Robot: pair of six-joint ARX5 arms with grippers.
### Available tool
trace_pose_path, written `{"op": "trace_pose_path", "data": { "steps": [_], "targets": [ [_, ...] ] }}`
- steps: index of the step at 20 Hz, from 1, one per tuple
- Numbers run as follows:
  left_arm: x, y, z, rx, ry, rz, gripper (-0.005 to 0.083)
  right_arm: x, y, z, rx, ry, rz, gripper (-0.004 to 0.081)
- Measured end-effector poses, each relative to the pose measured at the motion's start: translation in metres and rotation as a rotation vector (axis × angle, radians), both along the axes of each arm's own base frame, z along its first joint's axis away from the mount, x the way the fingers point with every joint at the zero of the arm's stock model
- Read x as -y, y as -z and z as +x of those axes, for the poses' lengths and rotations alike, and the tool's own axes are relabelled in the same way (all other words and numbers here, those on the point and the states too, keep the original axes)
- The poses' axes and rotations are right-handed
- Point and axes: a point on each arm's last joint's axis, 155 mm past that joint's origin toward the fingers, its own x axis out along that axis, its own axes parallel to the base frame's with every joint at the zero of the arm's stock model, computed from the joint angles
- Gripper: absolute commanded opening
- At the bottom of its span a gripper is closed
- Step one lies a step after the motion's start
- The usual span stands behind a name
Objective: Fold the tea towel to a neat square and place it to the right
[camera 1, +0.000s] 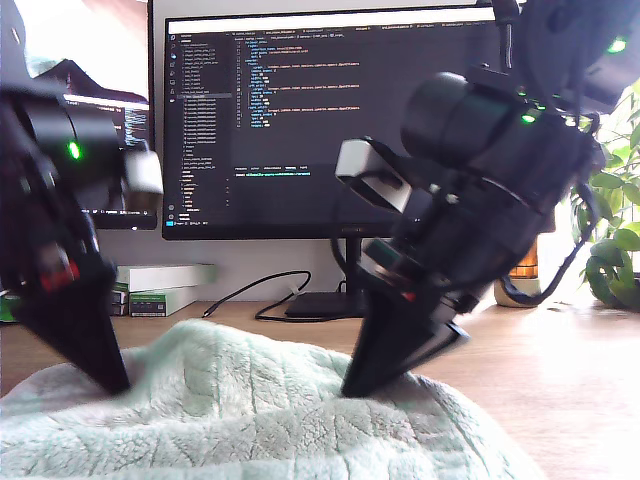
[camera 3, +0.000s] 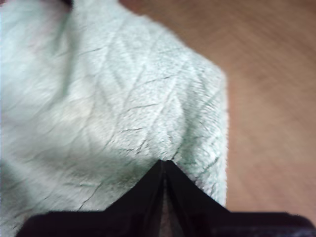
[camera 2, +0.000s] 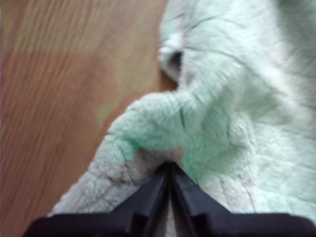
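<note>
Tea towel (camera 1: 250, 410) bunched up on wooden desk (camera 1: 570, 390), filling lower part of exterior view. My first gripper (camera 2: 170, 165) jaws pinched together on raised fold near towel's edge. My second gripper (camera 3: 163, 163) jaws also closed, tips pressed into plush near edge; actual grip hard to tell

A: exterior view is pretty backlit. The window (camera 1: 75, 40) at that view's upper left is blown out white, and the monitor (camera 1: 330, 110) text is too small to read.

B: yeah, both arms come out nearly black, just green LEDs showing. Wrist views are soft, first one worst, with the wooden table (camera 2: 59, 98) smeared. The tea towel (camera 3: 108, 98) looks evenly lit, with a dim shadow near the fingers.
</note>
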Motion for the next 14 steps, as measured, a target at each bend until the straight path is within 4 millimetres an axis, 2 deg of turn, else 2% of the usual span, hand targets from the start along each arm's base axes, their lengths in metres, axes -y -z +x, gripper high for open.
{"op": "trace_pose_path", "data": {
  "steps": [5,9,14],
  "targets": [
    [0.001,-0.004,0.037,0.161,-0.020,0.021,-0.0019,0.010,0.001,0.017,0.051,0.091,-0.052,-0.0013],
    [0.005,-0.009,0.059,0.258,-0.031,0.009,-0.0019,0.014,-0.005,0.041,0.111,0.218,-0.049,-0.0012],
    [0.011,-0.022,0.082,0.378,-0.018,-0.011,-0.0019,0.017,-0.008,0.051,0.126,0.292,-0.041,-0.0013]
  ]
}}
